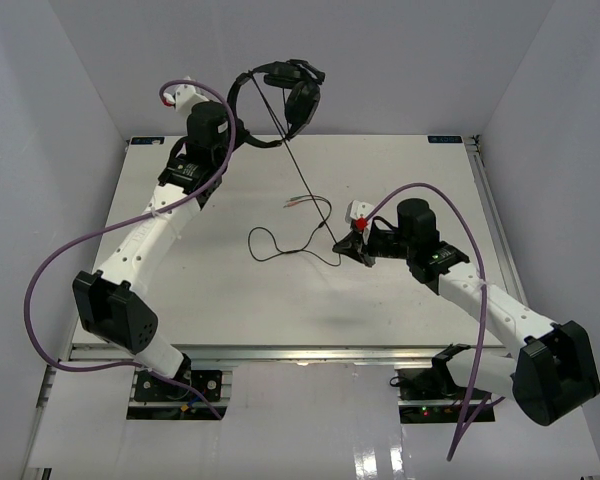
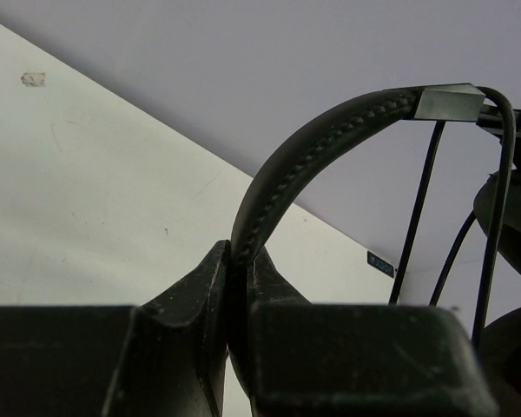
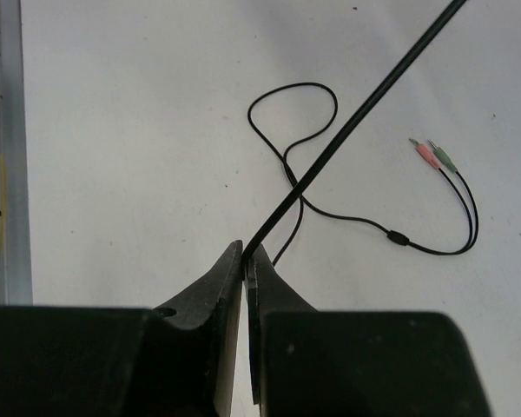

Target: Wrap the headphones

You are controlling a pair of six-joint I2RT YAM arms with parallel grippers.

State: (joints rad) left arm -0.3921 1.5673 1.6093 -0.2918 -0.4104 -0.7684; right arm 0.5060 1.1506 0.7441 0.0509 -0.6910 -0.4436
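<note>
Black fingers (image 3: 230, 278) of the right end effector (image 3: 245, 252) fill the bottom of the right wrist view, pressed together on the cord (image 3: 347, 130) of the headphones (image 1: 298, 95). From that pinch the cord runs in a straight, taut line up and away to the headphones. The right end effector (image 1: 342, 243) sits well above the middle of the desk (image 1: 230, 300), slightly toward the right edge.

Beyond the pinch, the rest of the cord lies slack on the desk. It curls into a loop (image 3: 291, 113) on the side toward the left edge. It then passes a small dark junction (image 3: 398, 236) and splits into two thin leads. These end in a pink and a green plug (image 3: 434, 156) lying side by side, toward the far edge from the pinch.

The left end effector (image 2: 240, 256) is clamped on the stitched headband (image 2: 295, 165), its fingers closed on the band's middle. In the top view the left end effector (image 1: 235, 128) holds the headphones in the air at the far edge of the desk, left of its middle. The headband arches up from the grip and the two ear cups (image 1: 302, 100) hang close together against the back wall (image 1: 400, 60).
</note>
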